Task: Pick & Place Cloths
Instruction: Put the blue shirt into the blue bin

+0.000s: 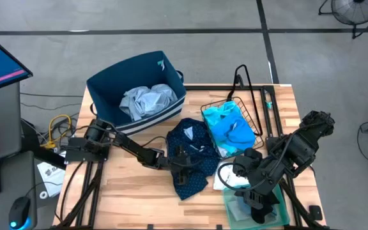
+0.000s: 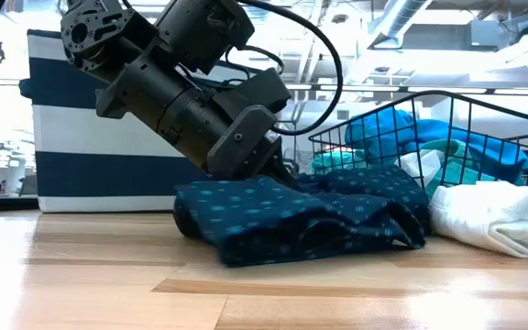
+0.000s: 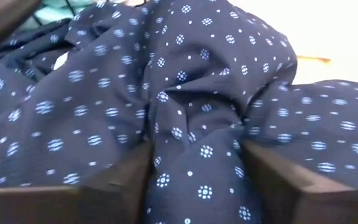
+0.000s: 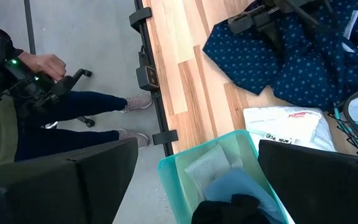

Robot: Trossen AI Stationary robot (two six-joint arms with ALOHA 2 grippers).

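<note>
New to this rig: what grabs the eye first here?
The left end effector is pressed into the dotted navy cloth at mid-table, a fold bunched between its fingers. The right end effector hangs open over the green tray at the near right corner. The striped navy bin holds pale cloth.

Even, bright light falls from overhead in the high view, and the wooden table (image 1: 133, 185) shows only soft, short shadows under the arms. In the low view the room behind is washed out by strong backlight, the ceiling area nearly white, and the tabletop near the lens carries a pale sheen and goes soft. The left wrist view is blurred mainly at the near fingers: the dotted navy cloth (image 3: 185, 93) fills it mostly in focus, with an overexposed patch in one corner. The right wrist view is sharp farther off, its own fingers (image 4: 73, 180) dark and blurred.
</note>
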